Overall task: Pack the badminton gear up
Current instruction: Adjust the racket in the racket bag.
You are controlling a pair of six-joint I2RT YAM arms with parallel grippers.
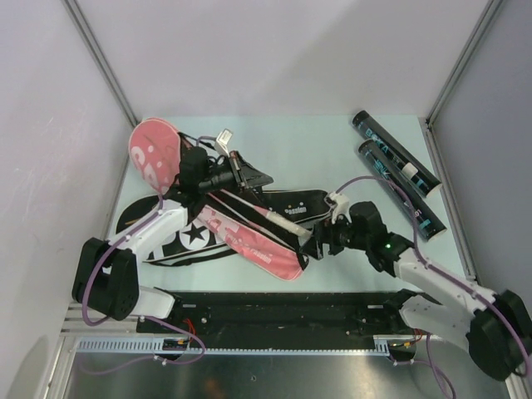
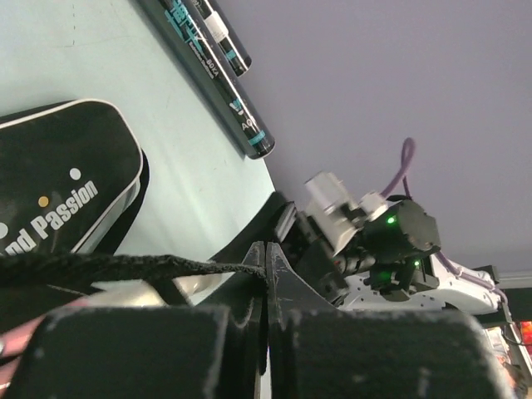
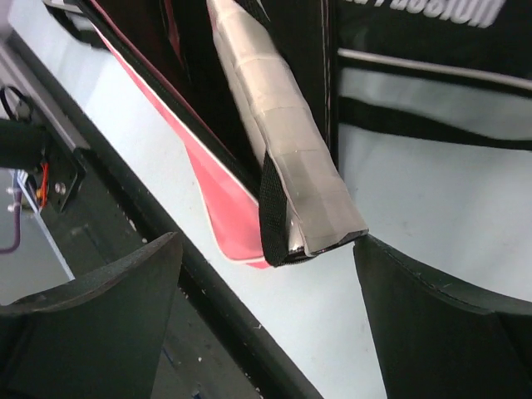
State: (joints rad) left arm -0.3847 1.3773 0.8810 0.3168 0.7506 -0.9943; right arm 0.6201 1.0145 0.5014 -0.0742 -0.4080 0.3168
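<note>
your right claw (image 3: 264,270) stands wide with nothing in it, and the butt of the pale racket handle (image 3: 287,141) pokes in between its fingers, hard up by one finger and well off the other. that offset is your first worry: close from here and, to my eye, the closer finger shoves the handle sideways before the other one arrives, so it twists instead of seating. a black strap (image 3: 273,208) runs down across the butt too, and you could pinch it along with the handle and drag it when you move. just past that, the handle runs up into the black-and-pink racket bag (image 1: 258,245) lying across the middle of the surface (image 1: 307,150), with the claw at the bag's right-hand end. further on, your left claw (image 2: 266,249) is clamped tight on a thin black fabric strip (image 2: 125,264) of the bag, apparently holding the opening up; that is very little cloth, and a push on the handle could tug it out and let the mouth sag. farthest off, two dark tubes (image 1: 397,170) lie side by side at the far right of the surface, well apart from both claws and not packed; reach for them carelessly and, being round, they may roll
</note>
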